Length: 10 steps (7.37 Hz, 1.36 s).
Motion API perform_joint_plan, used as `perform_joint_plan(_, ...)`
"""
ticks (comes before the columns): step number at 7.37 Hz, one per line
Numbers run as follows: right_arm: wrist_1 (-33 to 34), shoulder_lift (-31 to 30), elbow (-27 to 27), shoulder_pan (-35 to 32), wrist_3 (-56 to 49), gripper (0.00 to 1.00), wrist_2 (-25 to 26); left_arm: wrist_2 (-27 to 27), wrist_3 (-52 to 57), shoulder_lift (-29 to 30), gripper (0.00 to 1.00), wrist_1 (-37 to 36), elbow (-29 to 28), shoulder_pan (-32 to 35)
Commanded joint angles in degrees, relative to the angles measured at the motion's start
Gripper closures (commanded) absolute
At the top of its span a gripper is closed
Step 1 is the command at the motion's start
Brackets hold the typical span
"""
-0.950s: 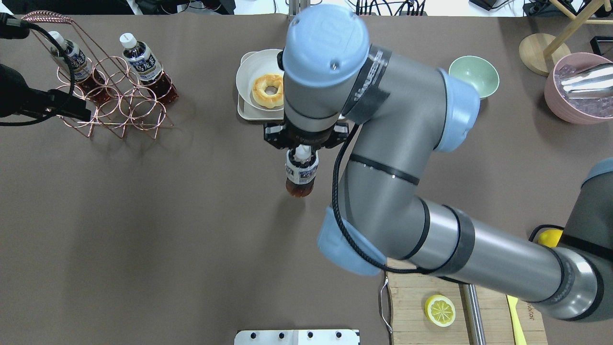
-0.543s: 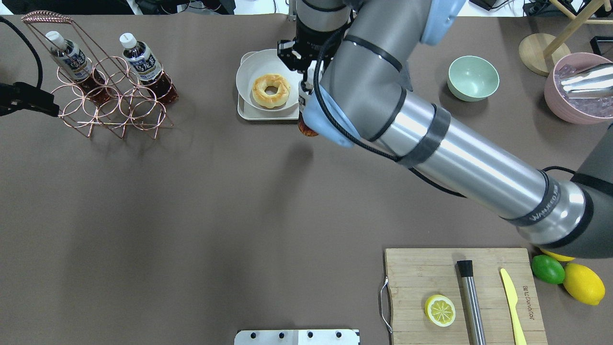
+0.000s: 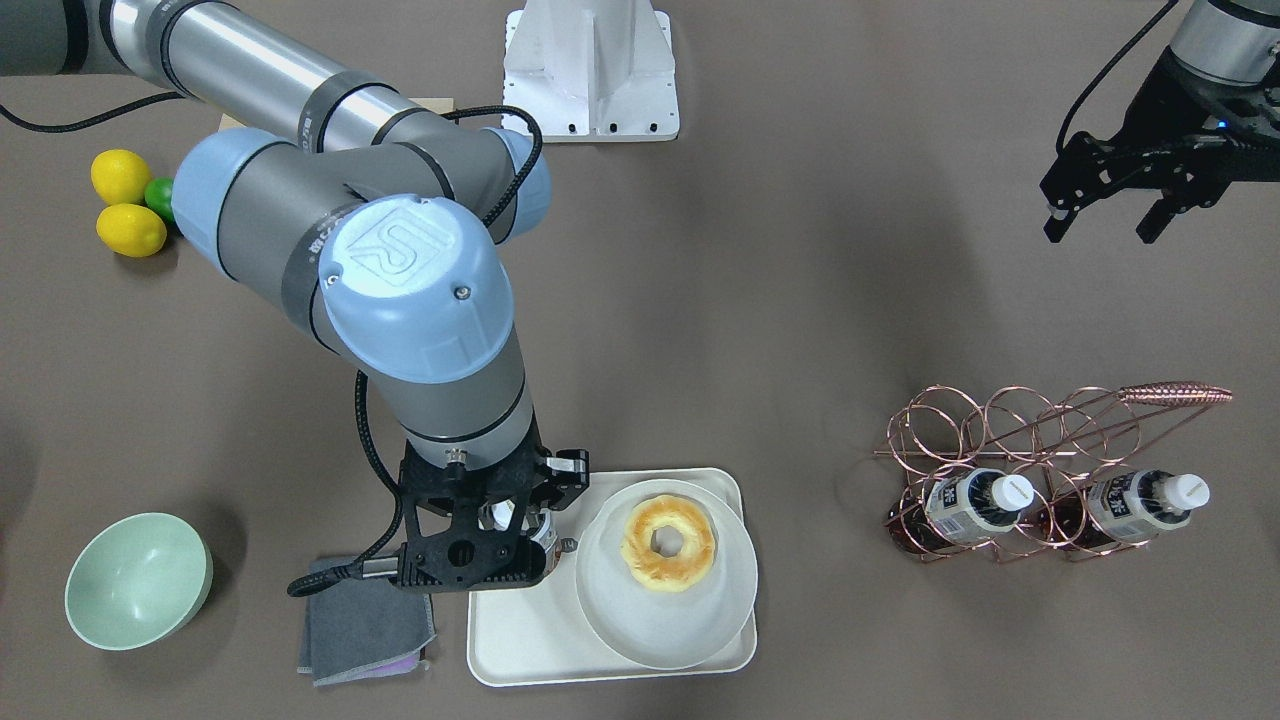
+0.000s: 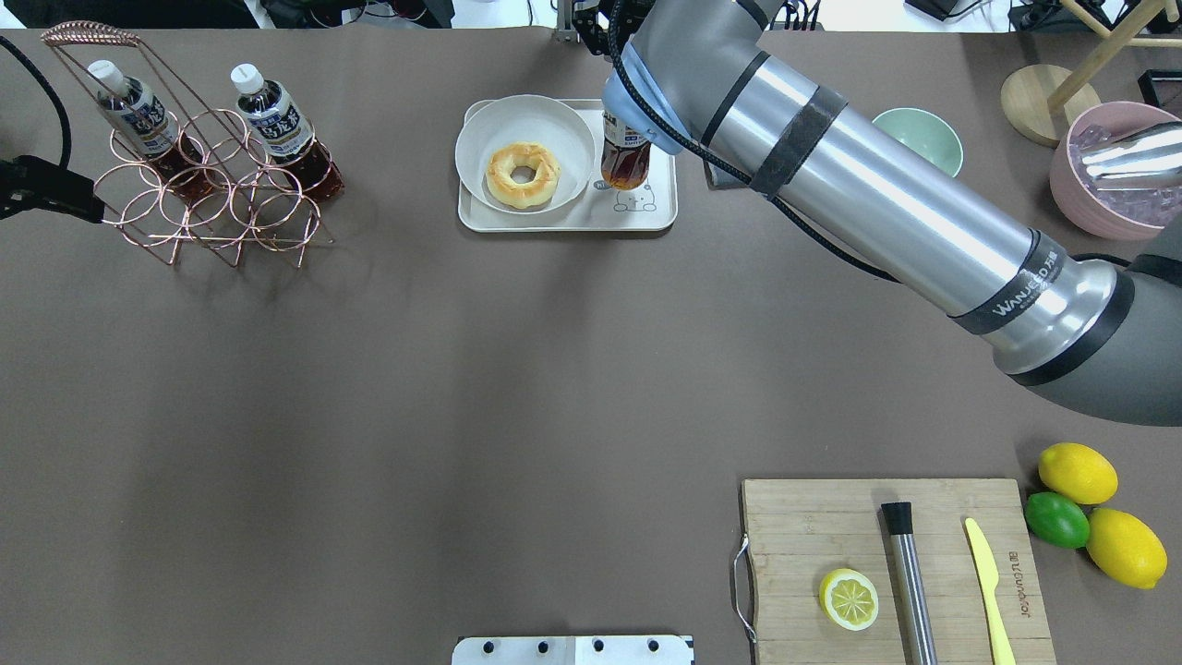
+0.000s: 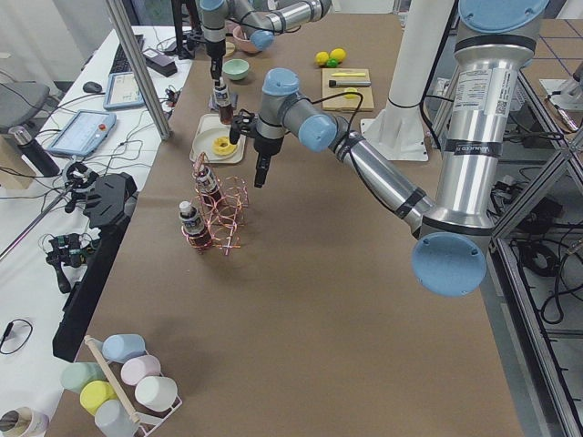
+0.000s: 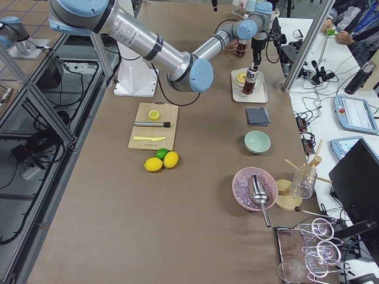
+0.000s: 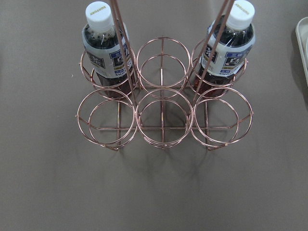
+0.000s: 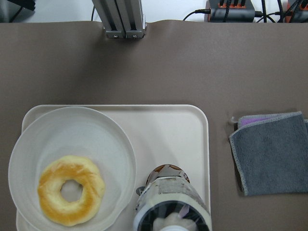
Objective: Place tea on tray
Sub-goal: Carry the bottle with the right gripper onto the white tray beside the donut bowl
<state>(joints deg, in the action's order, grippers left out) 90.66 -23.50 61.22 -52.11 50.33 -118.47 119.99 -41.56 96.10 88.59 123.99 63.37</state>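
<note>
My right gripper (image 3: 505,527) is shut on the cap end of a tea bottle (image 4: 625,159) and holds it upright at the right part of the cream tray (image 4: 651,209), beside the bear drawing. I cannot tell whether the bottle's base touches the tray. The right wrist view shows the bottle (image 8: 171,195) over the tray (image 8: 163,139), next to the white plate (image 8: 72,144) with a doughnut. Two more tea bottles (image 7: 103,45) stand in the copper wire rack (image 7: 163,115). My left gripper (image 3: 1100,222) is open and empty, high up on the near side of the rack (image 3: 1010,430).
A grey cloth (image 3: 365,625) lies just beside the tray on the robot's right. A green bowl (image 3: 138,580) stands farther right. A pink bowl (image 4: 1117,171), a wooden cutting board (image 4: 886,563) with a lemon half, knife and muddler, and lemons (image 4: 1076,473) are at the right.
My right arm carried the tea bottle from the table's middle away from the robot, to the tray's right part. My left arm moved slightly to the left.
</note>
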Motion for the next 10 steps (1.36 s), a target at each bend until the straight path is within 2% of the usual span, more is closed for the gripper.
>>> perform_joint_plan(1,-3.74,1.09,-5.05,-0.45,-0.67,1.00,-0.01,-0.29,0.16,0.05,0.03,0.00,0.02,0.09)
perform_joint_plan(4,-3.74,0.82,-5.41,-0.36,-1.38,1.00,-0.01,-0.29,-0.01,0.23,0.03,0.00,0.46,0.18)
perform_joint_plan(6,-3.74,0.65,-5.32,-0.10,-0.94,0.68,-0.01,-0.29,-0.01,0.49,0.03,0.00,0.46,0.18)
perform_joint_plan(7,-3.65,0.65,-5.15,0.07,-0.94,0.59,-0.01,-0.37,-0.01,0.58,0.03,0.00,0.29,0.18)
perform_joint_plan(8,-3.74,0.47,-4.88,0.08,-1.20,0.01,-0.01,-0.37,-0.01,0.49,0.03,0.00,0.28,0.18)
perform_joint_plan(10,-3.22,0.30,-2.44,-0.27,-1.82,0.00,-0.79,-0.03,-0.10,0.58,0.03,-0.08,0.46,0.18)
